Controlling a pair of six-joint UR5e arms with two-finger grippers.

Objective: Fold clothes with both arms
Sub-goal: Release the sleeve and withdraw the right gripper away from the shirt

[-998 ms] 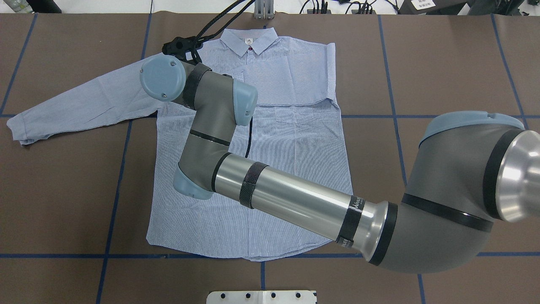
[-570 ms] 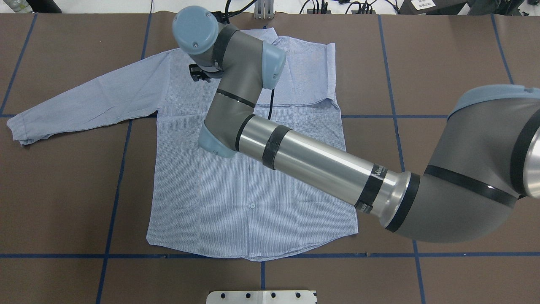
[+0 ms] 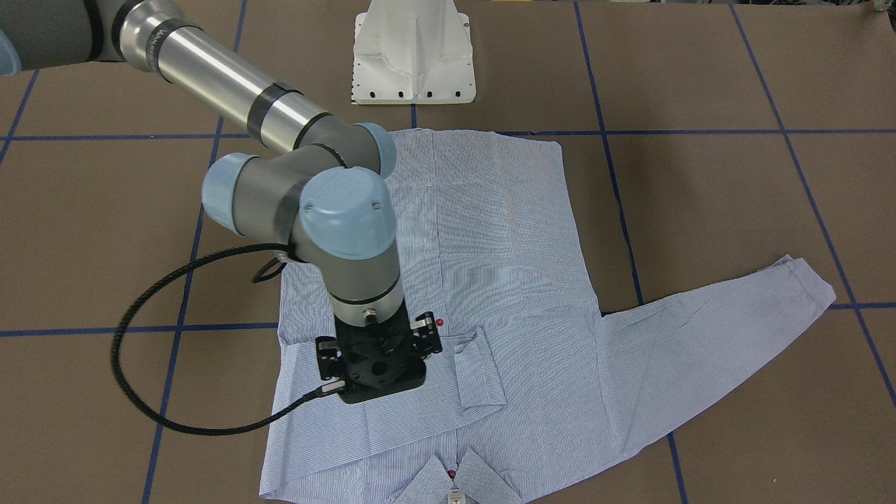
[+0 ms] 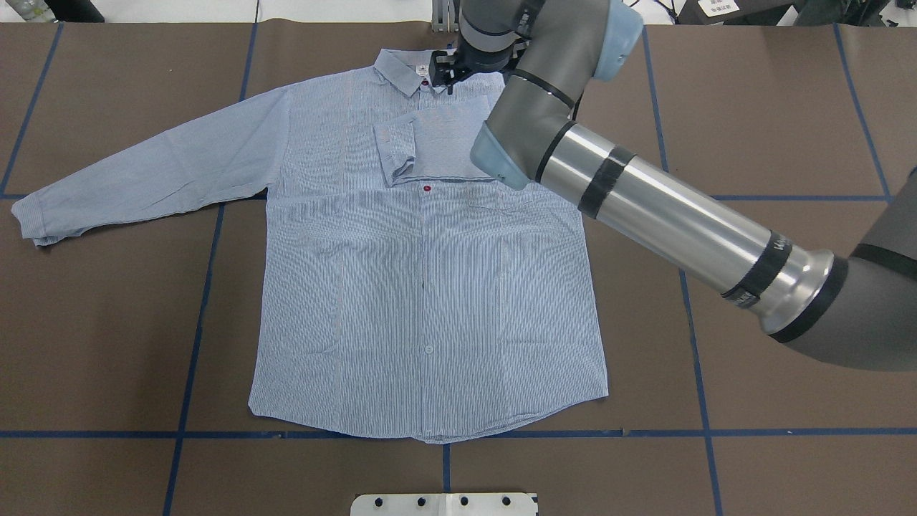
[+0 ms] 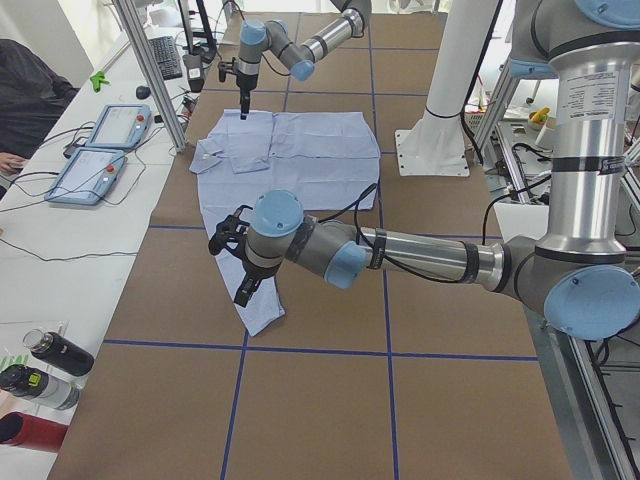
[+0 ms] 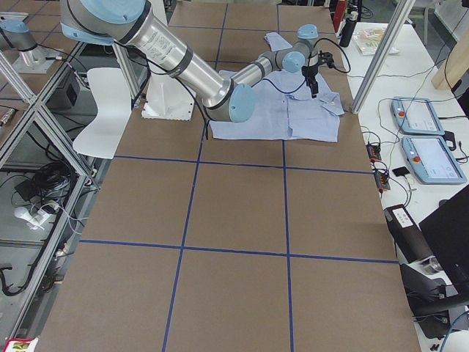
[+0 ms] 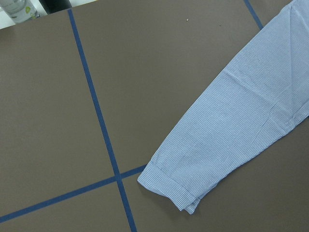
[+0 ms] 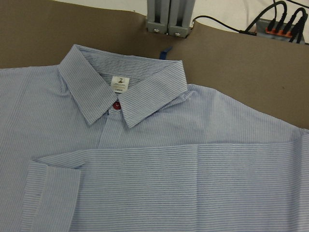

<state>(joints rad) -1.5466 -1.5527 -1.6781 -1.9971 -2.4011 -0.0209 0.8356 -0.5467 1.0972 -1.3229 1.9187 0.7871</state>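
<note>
**Garment.** The shirt [image 4: 430, 287] lies flat and front up on the brown table [image 4: 788, 107]. Its collar [image 8: 120, 92] is at the far edge from the robot and its hem is towards the white pedestal base [image 3: 413, 49]. One sleeve [image 4: 444, 140] is folded across the chest, with its cuff [image 4: 395, 152] just above a red button [image 4: 428, 188]. The other sleeve [image 4: 157, 168] lies stretched out to the robot's left. Its cuff end [image 7: 169, 186] rests on bare table beside a blue tape line [image 7: 96, 116].

**Right side.** The right arm [image 4: 666, 215] reaches over the shirt and hides its upper right shoulder from overhead. The right gripper [image 3: 378, 367] points straight down over the upper chest, near the collar.
- The fingertips are hidden under the gripper's own black body in the front-facing view.
- They are too small to read from overhead and fall outside the right wrist view.
- Whether the jaws are apart or together cannot be told, but they do not touch the cloth.

A black cable [image 3: 140, 350] loops from this wrist over the table.

**Left side.** The left arm [image 5: 430, 255] shows only in the exterior left view. There the left gripper [image 5: 243, 288] hangs by the outstretched cuff. That view does not settle the jaw state, so I cannot tell it, but the jaws do not touch the cloth. The left wrist view shows mostly sleeve, tape and table
</note>
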